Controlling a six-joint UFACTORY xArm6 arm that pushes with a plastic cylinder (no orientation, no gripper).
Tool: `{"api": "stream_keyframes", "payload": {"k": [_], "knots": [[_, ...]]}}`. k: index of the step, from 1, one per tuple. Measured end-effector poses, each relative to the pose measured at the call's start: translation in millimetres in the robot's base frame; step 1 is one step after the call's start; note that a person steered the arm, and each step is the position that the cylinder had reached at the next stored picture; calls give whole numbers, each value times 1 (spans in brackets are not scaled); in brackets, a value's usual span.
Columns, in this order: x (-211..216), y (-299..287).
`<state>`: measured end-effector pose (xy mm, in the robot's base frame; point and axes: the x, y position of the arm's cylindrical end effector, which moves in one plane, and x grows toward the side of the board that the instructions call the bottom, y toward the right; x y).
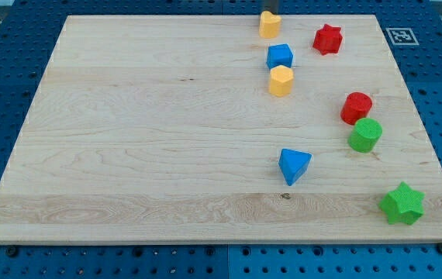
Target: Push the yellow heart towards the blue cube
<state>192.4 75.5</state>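
Note:
The yellow heart [270, 25] lies at the view's top, right of centre. The blue cube [280, 56] lies just below it, slightly to the right, with a small gap between them. My tip [270, 13] comes in from the view's top edge and stands right at the heart's upper side, touching it or nearly so. Only a short dark stub of the rod shows.
A yellow hexagon [281, 80] lies right below the blue cube. A red star [327, 39] is to the cube's right. A red cylinder [356, 108], green cylinder [365, 135], blue triangle [294, 165] and green star [402, 204] lie lower right. The wooden board [143, 139] sits on a blue pegboard.

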Motion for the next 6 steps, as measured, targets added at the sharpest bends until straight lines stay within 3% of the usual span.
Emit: {"api": "stream_keyframes", "payload": {"k": [1,3,6], "knots": [[3,-23],[23,54],[48,39]]}}
